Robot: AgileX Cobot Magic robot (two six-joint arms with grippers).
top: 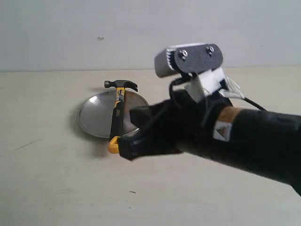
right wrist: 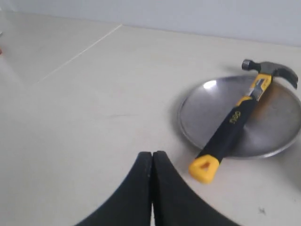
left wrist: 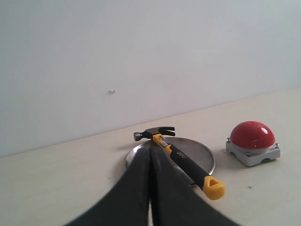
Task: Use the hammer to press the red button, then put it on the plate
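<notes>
The hammer point(top: 117, 112) lies across the silver plate point(top: 94, 117), free of both grippers. Its dark head overhangs one rim and its yellow butt overhangs the opposite rim. My right gripper point(top: 124, 147) is shut and empty, hanging well above the table; the right wrist view shows the hammer point(right wrist: 235, 117) and plate point(right wrist: 277, 127) ahead of its closed tips point(right wrist: 152, 154). My left gripper point(left wrist: 151, 150) is also shut with nothing in it, facing the plate point(left wrist: 200, 155) and hammer point(left wrist: 181, 160). The red button point(left wrist: 252, 134) sits on its grey base beside the plate; the exterior view hides it behind the right arm.
The right arm point(top: 244, 141) and its wrist camera point(top: 188, 59) fill the right half of the exterior view. A pale wall point(top: 70, 33) runs along the back of the cream table point(top: 56, 179). The left arm does not show in the exterior view.
</notes>
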